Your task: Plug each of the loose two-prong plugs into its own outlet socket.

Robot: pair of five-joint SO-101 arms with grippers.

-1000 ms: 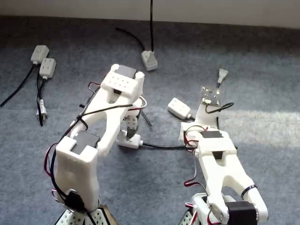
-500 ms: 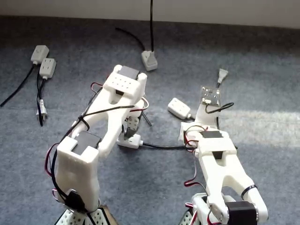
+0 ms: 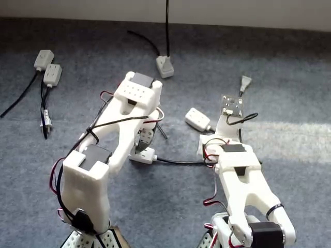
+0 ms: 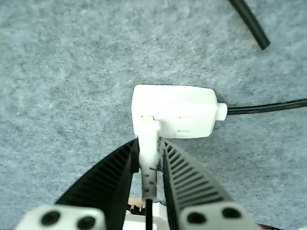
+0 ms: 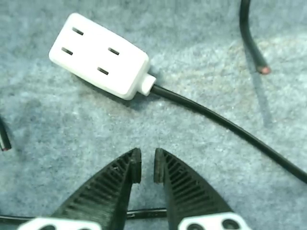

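As the left gripper (image 4: 149, 146) clamps the plug (image 4: 148, 163) against the socket block (image 4: 182, 108), push straight, prongs square to slots; right gripper (image 5: 143, 167) barely apart, empty.

White outlet block (image 5: 98, 56) on grey carpet (image 5: 53, 129), black cord (image 5: 230, 125), jaws narrowly parted

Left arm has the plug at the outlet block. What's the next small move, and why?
Probably press the plug straight into the outlet block: the left gripper is shut on it, its tip meets a slot, but full seating isn't clear.
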